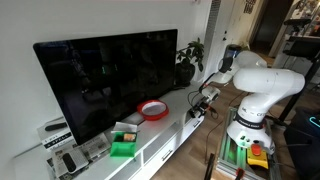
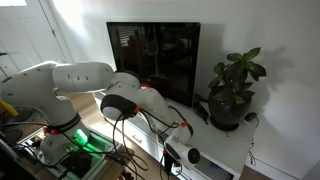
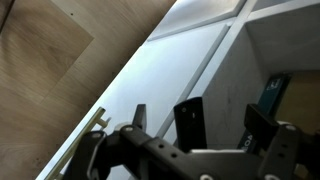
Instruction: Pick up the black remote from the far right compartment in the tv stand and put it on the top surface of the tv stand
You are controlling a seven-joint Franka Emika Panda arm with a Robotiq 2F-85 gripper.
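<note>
While the arm [image 1: 262, 85] reached low at the front of the tv stand [image 1: 160, 140], the pincer [image 3: 225, 110] stood open, its two black fingers [image 3: 190, 122] held apart with a clear gap between them.

Wrist view: an open compartment [image 3: 250, 60] lay just beyond the fingers. One dark oblong with a teal patch [image 3: 272, 95] stood inside it, near the finger on that side. Could not tell whether that was the black remote, and both exterior views were too coarse to settle it.

Count on the worktop [image 1: 175, 122], in an exterior view:
- one television [image 1: 110, 80]
- one red-rimmed dish [image 1: 152, 110]
- one green box [image 1: 122, 148]
- one potted plant [image 1: 188, 62]
</note>
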